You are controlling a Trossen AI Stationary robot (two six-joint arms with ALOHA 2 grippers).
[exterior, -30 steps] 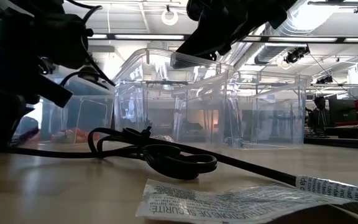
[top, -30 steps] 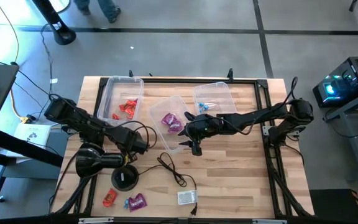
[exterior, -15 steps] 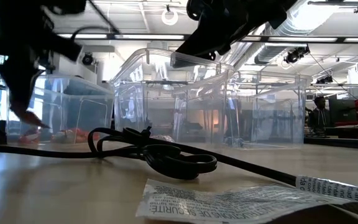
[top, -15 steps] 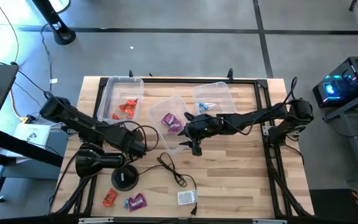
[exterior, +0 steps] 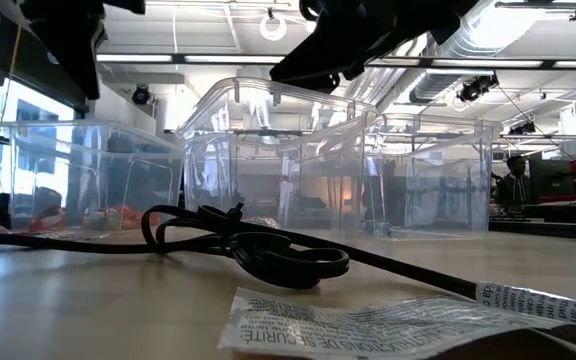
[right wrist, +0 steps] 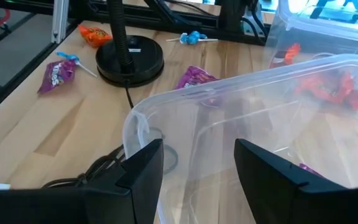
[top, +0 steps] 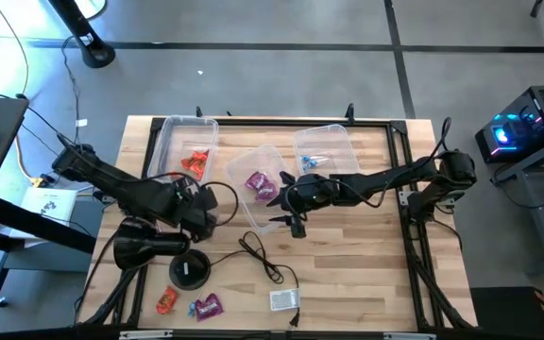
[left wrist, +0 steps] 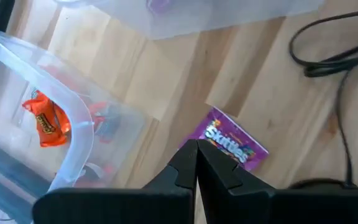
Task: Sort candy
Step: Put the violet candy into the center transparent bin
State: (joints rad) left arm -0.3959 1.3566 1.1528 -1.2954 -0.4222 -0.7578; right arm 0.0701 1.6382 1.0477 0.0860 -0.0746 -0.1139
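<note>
Three clear bins stand at the far side. The left bin (top: 182, 146) holds orange candy (top: 195, 162), the middle bin (top: 263, 189) purple candy (top: 261, 184), and the right bin (top: 324, 151) blue candy (top: 312, 161). My left gripper (left wrist: 196, 148) is shut and raised above a purple Skittles packet (left wrist: 235, 140). The packet lies flat on the wood between the left and middle bins, one corner hidden behind the fingertips. My right gripper (right wrist: 197, 165) is open at the middle bin's near corner, one finger (right wrist: 143, 168) outside the wall and one (right wrist: 272, 177) over the inside. My right gripper comes slanting down from the table's right side. Its fingers stand on either side of the middle bin's near wall (right wrist: 166, 155), close to the rounded corner (right wrist: 134, 124). I cannot tell whether either finger touches the plastic.
Near the front left edge lie a loose orange candy (top: 166, 300) and a purple one (top: 206, 305). A black round base (top: 189, 271), a coiled black cable (top: 258, 255) and a white printed label (top: 284, 299) are also there. A blue lollipop (right wrist: 191, 37) lies beyond the base.
My left gripper has risen from just above the tabletop, and only its lower part now shows at the top of the low view. It has also gone a little toward the far edge. My right gripper has rolled slightly in place.
</note>
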